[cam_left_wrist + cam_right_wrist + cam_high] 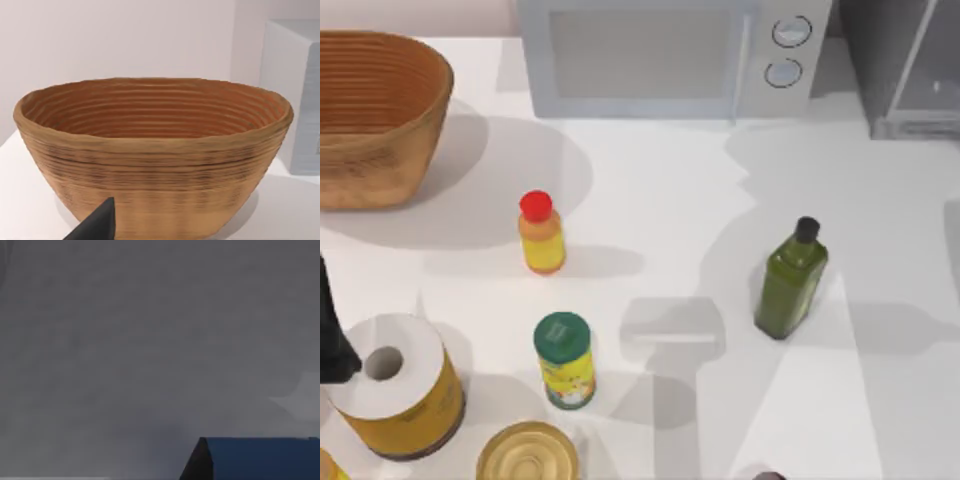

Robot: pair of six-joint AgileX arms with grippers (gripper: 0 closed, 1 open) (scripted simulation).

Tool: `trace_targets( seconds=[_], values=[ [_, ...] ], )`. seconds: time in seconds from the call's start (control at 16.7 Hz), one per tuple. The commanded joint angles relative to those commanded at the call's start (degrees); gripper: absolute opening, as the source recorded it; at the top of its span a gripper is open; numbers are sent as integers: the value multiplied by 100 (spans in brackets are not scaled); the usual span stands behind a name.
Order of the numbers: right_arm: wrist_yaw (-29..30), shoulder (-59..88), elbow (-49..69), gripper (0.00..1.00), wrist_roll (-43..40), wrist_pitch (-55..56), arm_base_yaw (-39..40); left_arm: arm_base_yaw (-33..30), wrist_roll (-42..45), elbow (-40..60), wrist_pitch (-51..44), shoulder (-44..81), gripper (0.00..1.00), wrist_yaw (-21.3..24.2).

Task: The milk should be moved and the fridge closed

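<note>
While the fridge (905,70) stands at the table's far right corner, its pale glassy door panel angled outward from the grey cabinet, the milk (257,457) appears in the right wrist view as a blue carton top against a plain grey surface; what it rests on cannot be told. Whether the right gripper's fingers are spread or closed cannot be told. At the table's left edge near the paper towel roll (395,385), the left arm (332,330) shows as a dark shape, and one dark fingertip (97,225) points toward the wicker basket (380,115); its finger spread cannot be told either. A light-grey microwave (670,55) sits at the back beside the fridge. On the white table (660,200) stand a red-capped orange bottle (540,232), a green-lidded jar (564,360) and a dark green oil bottle (790,280), well apart.
</note>
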Motion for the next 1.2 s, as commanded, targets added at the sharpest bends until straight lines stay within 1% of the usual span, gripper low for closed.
trace_targets(
  seconds=[0.54, 1.2],
  values=[
    [0, 0, 0, 0, 0, 0, 0, 0, 0, 0, 0, 0, 100, 0],
    [0, 0, 0, 83, 0, 0, 0, 0, 0, 0, 0, 0, 100, 0]
  ],
)
